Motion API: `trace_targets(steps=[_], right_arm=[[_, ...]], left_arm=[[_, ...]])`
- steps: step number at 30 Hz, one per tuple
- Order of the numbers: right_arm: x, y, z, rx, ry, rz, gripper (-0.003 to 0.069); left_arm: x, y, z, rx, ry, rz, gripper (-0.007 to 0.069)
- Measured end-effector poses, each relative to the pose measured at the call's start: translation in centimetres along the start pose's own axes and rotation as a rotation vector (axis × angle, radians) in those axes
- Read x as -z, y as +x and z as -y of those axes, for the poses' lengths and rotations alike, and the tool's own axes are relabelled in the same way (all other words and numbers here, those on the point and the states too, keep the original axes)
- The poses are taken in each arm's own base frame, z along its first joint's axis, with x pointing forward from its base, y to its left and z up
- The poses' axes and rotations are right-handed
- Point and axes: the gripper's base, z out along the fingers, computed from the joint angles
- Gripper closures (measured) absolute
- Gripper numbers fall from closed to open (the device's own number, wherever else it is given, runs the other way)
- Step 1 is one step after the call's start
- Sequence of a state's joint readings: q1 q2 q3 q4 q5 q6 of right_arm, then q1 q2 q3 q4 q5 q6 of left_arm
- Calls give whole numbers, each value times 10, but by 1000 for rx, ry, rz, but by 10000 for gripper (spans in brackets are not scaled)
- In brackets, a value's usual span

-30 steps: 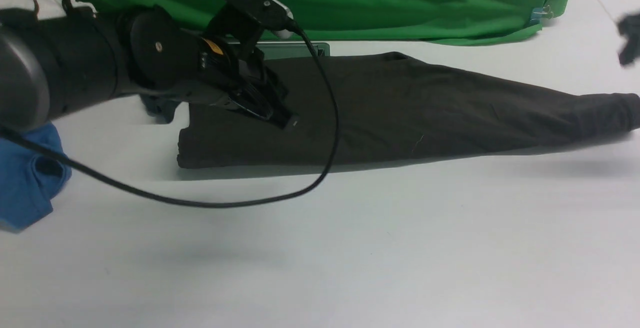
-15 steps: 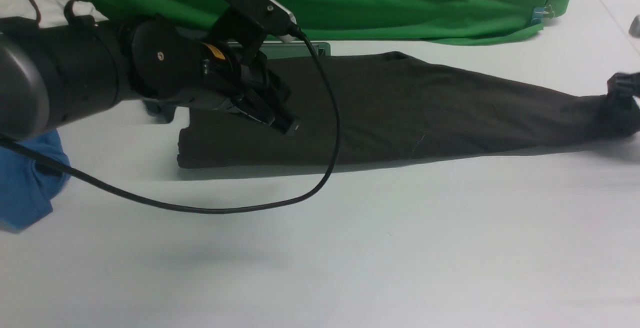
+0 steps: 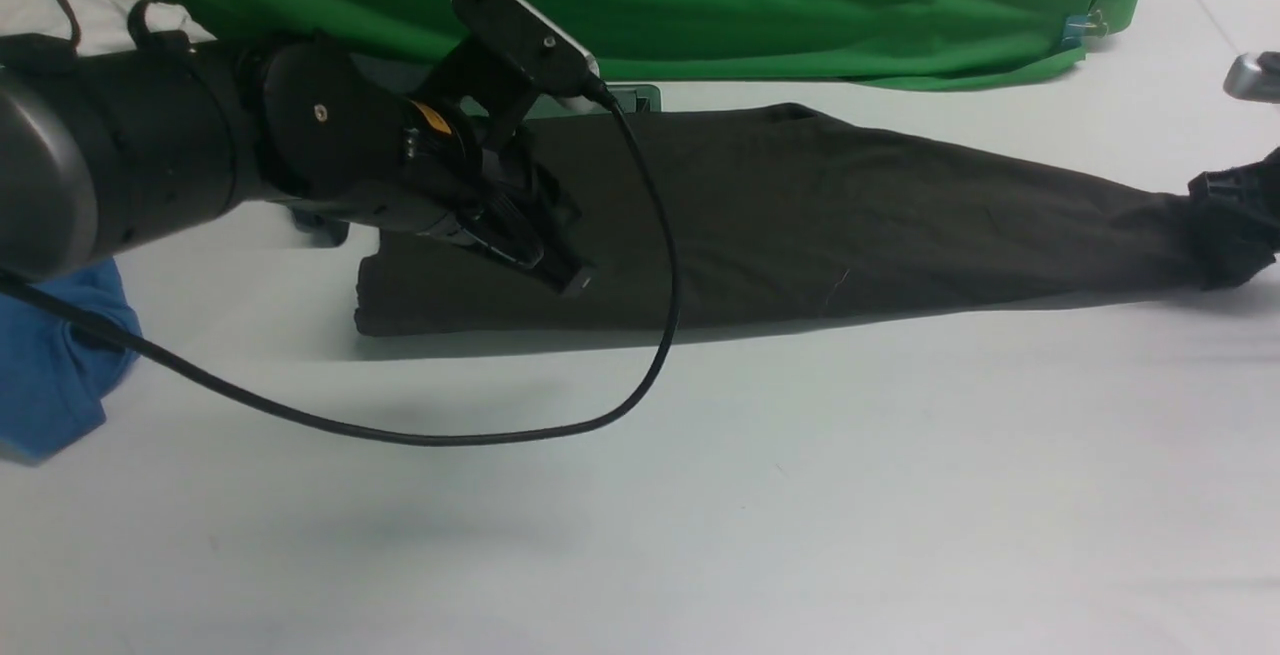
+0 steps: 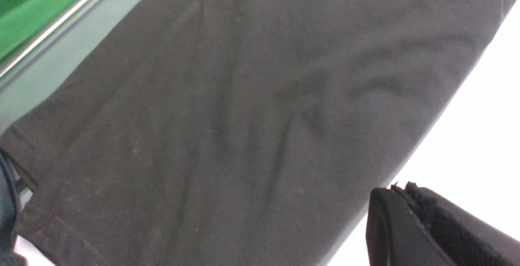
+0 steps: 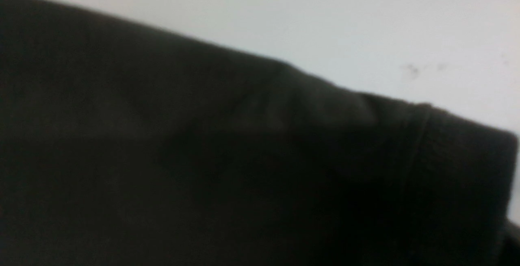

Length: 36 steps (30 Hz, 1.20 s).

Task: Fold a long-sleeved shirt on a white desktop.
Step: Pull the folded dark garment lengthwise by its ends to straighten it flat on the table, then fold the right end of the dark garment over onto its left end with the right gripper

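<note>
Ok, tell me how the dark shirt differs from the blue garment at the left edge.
Colour: the long-sleeved shirt is dark brownish-black; the blue garment is bright blue. Pose: the shirt lies flat, stretched long across the white desktop; the blue garment sits bunched in a heap. Extent: the shirt spans most of the front view; the blue garment fills only a corner, cut off at the left edge. Both are cloth resting on the desktop.

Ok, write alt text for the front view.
A dark long-sleeved shirt, folded into a long strip, lies across a white desktop. The left gripper, shut, points down onto its left part; the right gripper meets the cuff at the right edge. Green cloth behind.
</note>
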State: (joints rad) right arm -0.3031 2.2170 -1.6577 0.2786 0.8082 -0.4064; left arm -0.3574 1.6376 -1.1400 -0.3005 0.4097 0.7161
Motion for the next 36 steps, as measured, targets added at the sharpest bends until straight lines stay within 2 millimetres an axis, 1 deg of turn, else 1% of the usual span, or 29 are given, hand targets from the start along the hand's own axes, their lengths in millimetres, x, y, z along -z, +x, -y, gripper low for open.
trace_targets(steps=[1,2,5,6,7,8,9,10,11,12,14,15,16,17,18,19,20,23,24,25,26,27,28,31,34,35,36], right_arm=[[1,0,0,0,0,-1,525],[6,1,1,3,-2,-14,571],[28,6,7,13,15,-55,579],[51,8,14,-1,49,-61,579],[68,9,18,-12,73,-54,579],[68,10,20,-18,78,-60,579],[98,14,30,-50,127,-37,579],[109,15,34,-61,146,-25,579],[130,19,39,-79,175,-4,579],[144,22,43,-95,194,14,579],[171,26,45,-111,225,58,579],[184,27,41,-114,227,88,579],[193,27,35,-115,215,113,579],[193,26,34,-116,211,115,579],[204,24,19,-109,174,160,579],[212,21,6,-91,144,197,579],[213,20,3,-91,133,209,579],[226,7,-49,-19,-14,326,579],[227,5,-62,-1,-47,335,579],[227,3,-68,11,-64,341,579],[230,-1,-88,39,-121,360,579],[230,-2,-97,54,-142,368,579],[231,-6,-118,91,-185,380,579],[232,-11,-158,162,-269,396,579],[228,-15,-190,212,-334,393,579],[228,-16,-192,214,-339,393,579],[222,-18,-207,235,-364,380,579]], left_arm=[[1,0,-1,-4,-3,0,608],[5,-1,-2,-16,-12,4,608],[17,-1,-11,6,-49,23,608],[24,0,-20,34,-77,36,608],[27,0,-23,43,-89,42,608],[28,1,-26,49,-95,42,608],[33,3,-34,68,-123,56,608],[35,3,-37,77,-135,61,608],[37,6,-43,95,-154,67,608],[39,7,-48,109,-168,73,608],[41,10,-55,130,-188,78,608],[42,12,-58,137,-198,77,608],[43,13,-61,144,-206,77,608],[43,14,-62,145,-207,77,608],[44,15,-65,154,-220,80,608],[45,16,-68,159,-231,85,608],[45,16,-68,160,-234,87,608],[46,16,-71,158,-251,100,608],[46,15,-71,158,-251,100,608],[46,15,-71,158,-251,100,608],[46,15,-71,158,-252,101,608],[46,15,-71,158,-253,102,608],[46,15,-71,155,-255,103,608],[46,15,-72,154,-258,106,608],[46,15,-72,154,-259,108,608],[46,15,-72,154,-259,108,608],[46,15,-72,154,-260,108,608]])
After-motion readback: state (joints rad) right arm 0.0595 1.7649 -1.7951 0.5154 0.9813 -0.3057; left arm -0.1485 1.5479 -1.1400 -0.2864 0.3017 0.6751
